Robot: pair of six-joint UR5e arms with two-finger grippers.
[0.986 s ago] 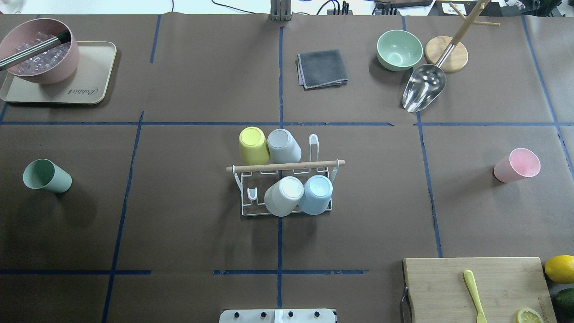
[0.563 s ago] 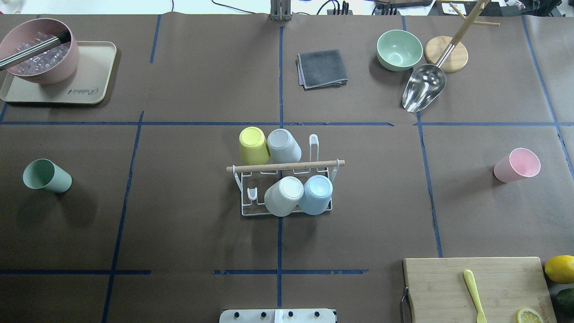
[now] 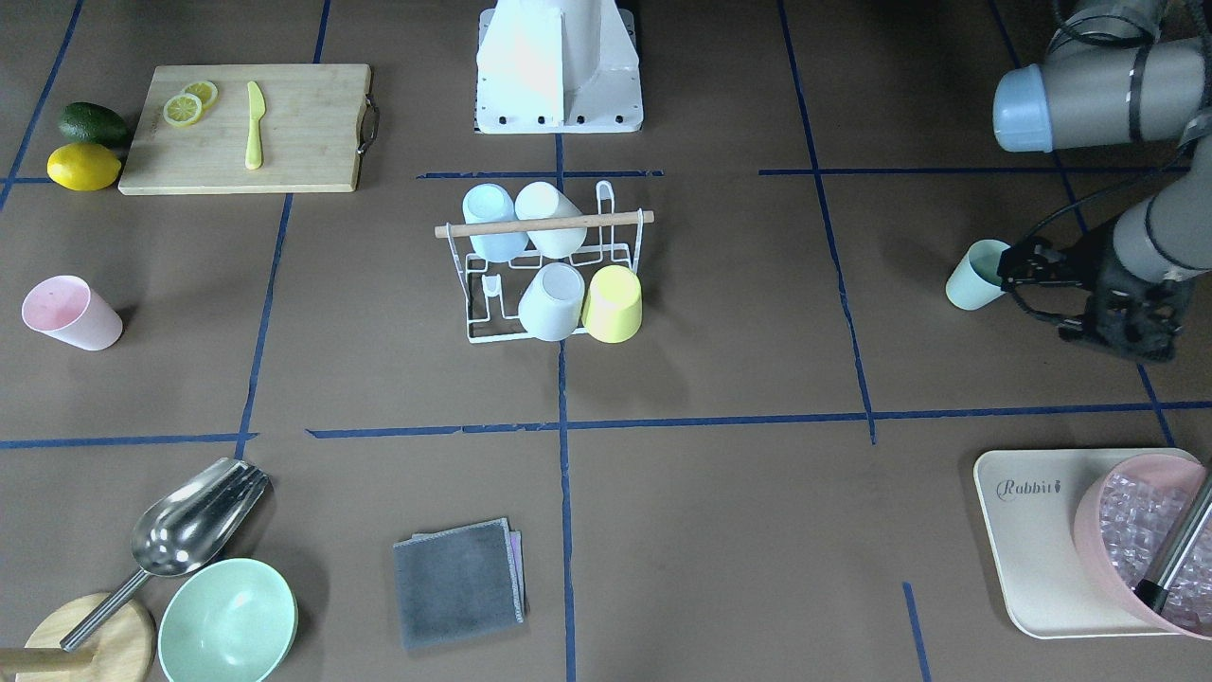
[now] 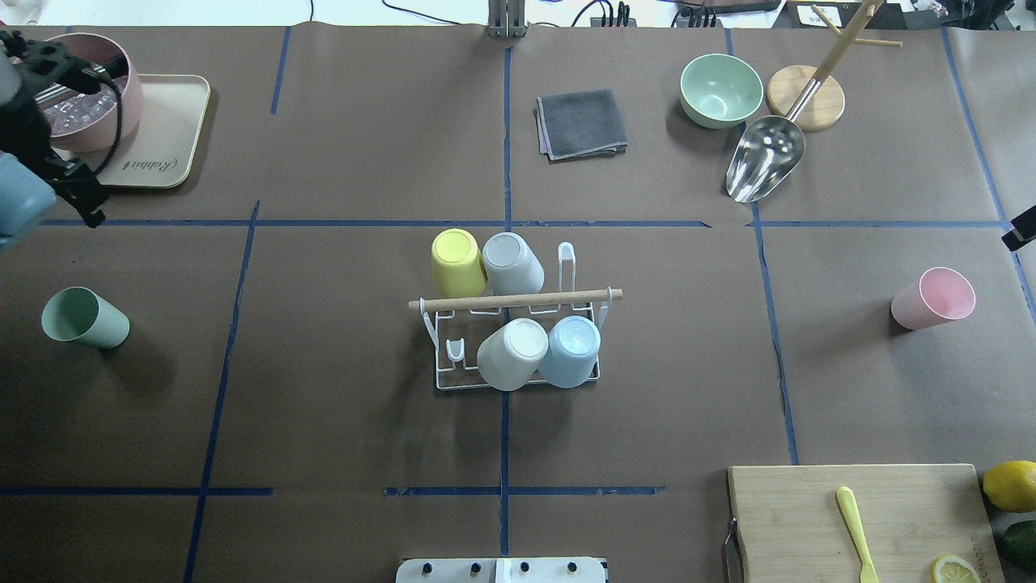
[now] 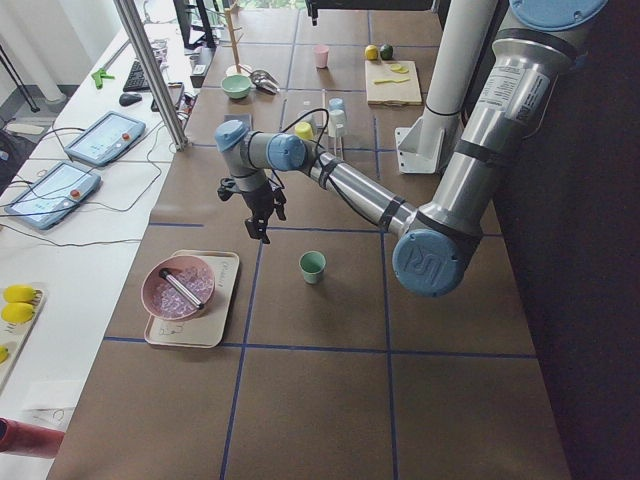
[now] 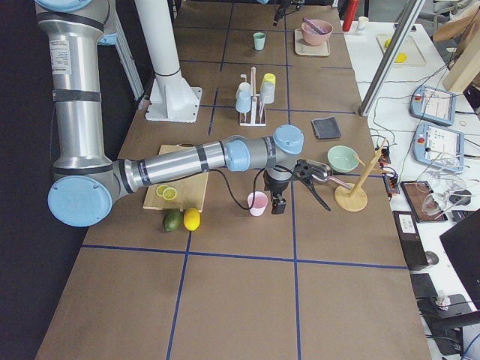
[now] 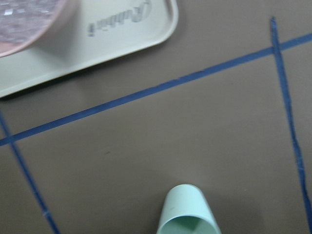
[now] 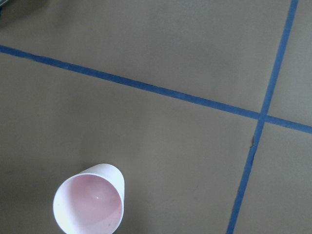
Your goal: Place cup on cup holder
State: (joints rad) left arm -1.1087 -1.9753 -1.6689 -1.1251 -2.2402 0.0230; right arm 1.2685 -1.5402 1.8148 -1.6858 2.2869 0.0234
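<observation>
The cup holder (image 4: 515, 300), a white wire rack with a wooden rod handle, stands mid-table and also shows in the front view (image 3: 544, 225). It carries yellow, grey, white and blue cups upside down. One far prong (image 4: 566, 261) and one near prong (image 4: 455, 350) are bare. A green cup (image 4: 85, 317) stands upright at the left, also in the left wrist view (image 7: 187, 212). A pink cup (image 4: 932, 298) stands upright at the right, also in the right wrist view (image 8: 90, 202). My left gripper (image 4: 87, 212) hangs above the table beyond the green cup. My right gripper (image 6: 279, 202) hovers beside the pink cup. Both are open.
A beige tray (image 4: 162, 138) with a pink bowl of ice sits far left. A grey cloth (image 4: 581, 123), green bowl (image 4: 720, 89), metal scoop (image 4: 765, 166) and wooden stand (image 4: 805, 97) lie at the back. A cutting board (image 4: 793, 518), lemon and avocado sit near right.
My left arm has come into the overhead view at the upper left, over the tray. A black part of my right arm now shows at the right edge. The cups have not moved.
</observation>
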